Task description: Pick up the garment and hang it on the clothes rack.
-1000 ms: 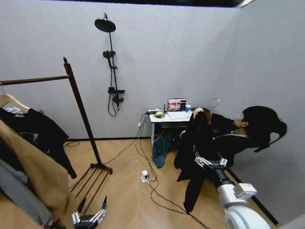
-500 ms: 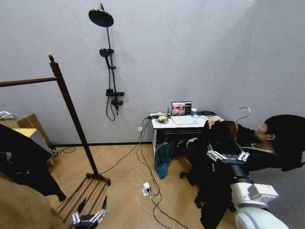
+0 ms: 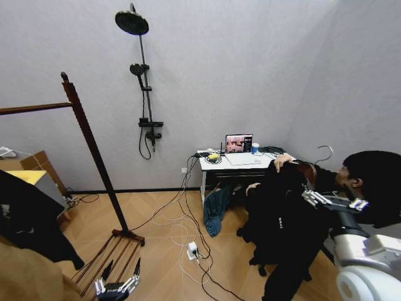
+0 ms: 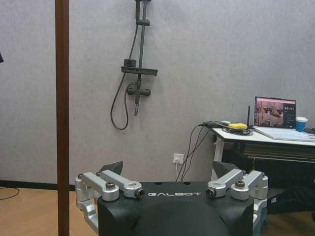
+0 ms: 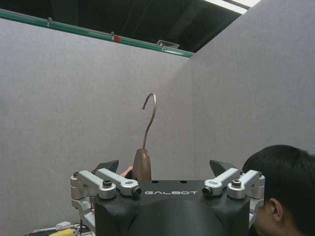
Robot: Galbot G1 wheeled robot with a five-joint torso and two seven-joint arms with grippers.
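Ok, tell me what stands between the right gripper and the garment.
Nothing visible: the right gripper is already at the garment, just below the hanger's hook. A person's hand rests on the garment's top.

The word "GALBOT" stood in pale letters on the black housing of the left gripper [image 4: 167,184] and the right gripper [image 5: 165,182].

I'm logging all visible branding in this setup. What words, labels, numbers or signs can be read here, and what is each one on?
"GALBOT": on the black body behind the left gripper, left wrist view.
"GALBOT": on the black body behind the right gripper, right wrist view.
Small white mark on the chest of the garment: too small to read.
Laptop screen on the desk: picture only, nothing legible.
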